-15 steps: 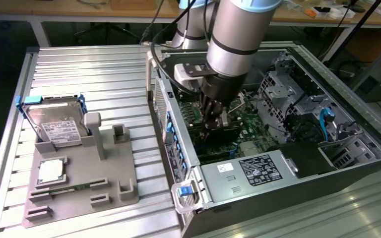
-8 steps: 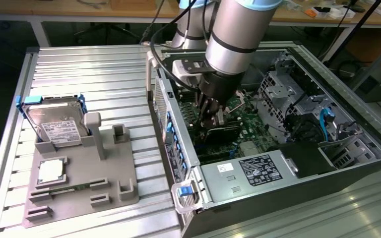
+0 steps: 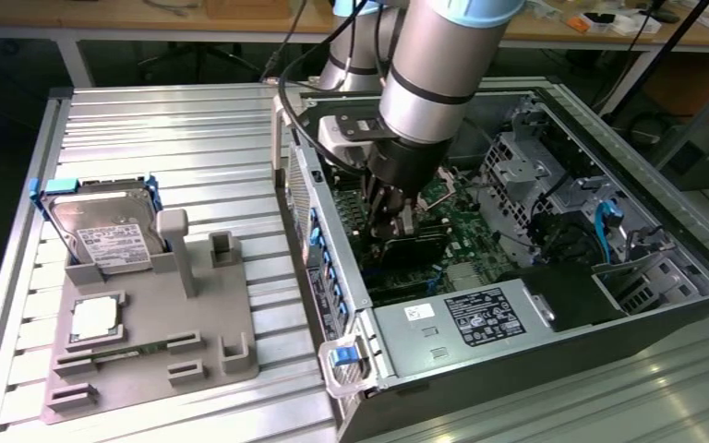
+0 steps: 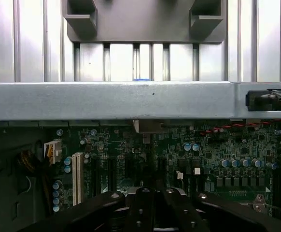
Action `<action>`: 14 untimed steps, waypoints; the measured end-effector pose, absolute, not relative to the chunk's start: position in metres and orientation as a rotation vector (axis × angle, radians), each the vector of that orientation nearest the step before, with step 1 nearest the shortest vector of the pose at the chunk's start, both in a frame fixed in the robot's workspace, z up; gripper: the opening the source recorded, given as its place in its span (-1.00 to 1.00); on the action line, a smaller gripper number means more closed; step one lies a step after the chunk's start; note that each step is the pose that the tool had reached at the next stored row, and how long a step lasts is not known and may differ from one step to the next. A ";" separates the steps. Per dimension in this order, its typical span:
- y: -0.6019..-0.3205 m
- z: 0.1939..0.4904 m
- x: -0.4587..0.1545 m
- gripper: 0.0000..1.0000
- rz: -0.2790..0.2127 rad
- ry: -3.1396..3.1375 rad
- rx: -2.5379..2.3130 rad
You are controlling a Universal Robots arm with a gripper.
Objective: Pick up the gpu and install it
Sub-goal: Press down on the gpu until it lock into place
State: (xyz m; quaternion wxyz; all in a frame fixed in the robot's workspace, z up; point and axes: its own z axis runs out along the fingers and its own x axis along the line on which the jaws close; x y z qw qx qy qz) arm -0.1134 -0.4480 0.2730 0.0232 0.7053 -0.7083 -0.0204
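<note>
Black claw (image 3: 391, 235) at the arm's tip is down inside the open grey metal PC case (image 3: 650, 185), just over the green motherboard (image 3: 472, 231). Whether it's clenched or released: clenched, fingers shut; on anything or not, can't tell, they merge w/ dark parts below. Directly under the claw sits a dark flat shape (image 3: 406, 251) among the slots, prob. the gpu, a thin green card w/ black cooler, standing edge-down on the board; can't confirm contact or whether it's seated.

Handling, as a judgement: light, stiff, but fragile. Grip by the board's top edge or cooler body, not the components; push straight down, no twisting, since the edge connector and slot would suffer.

Outward: grey moulded parts tray (image 3: 207, 305) on the ribbed metal worktop (image 3: 170, 138), at the exterior view's left, holds a silver hard drive w/ white label (image 3: 108, 235) and a small square silver processor chip (image 3: 93, 317).
</note>
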 end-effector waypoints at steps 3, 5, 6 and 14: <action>-0.448 0.278 -0.114 -0.79 -0.064 -2.195 2.185; -0.448 0.287 -0.116 -0.79 -0.063 -2.193 2.184; -0.448 0.290 -0.118 -0.79 -0.064 -2.194 2.184; -0.448 0.297 -0.153 -0.79 -0.066 -2.193 2.184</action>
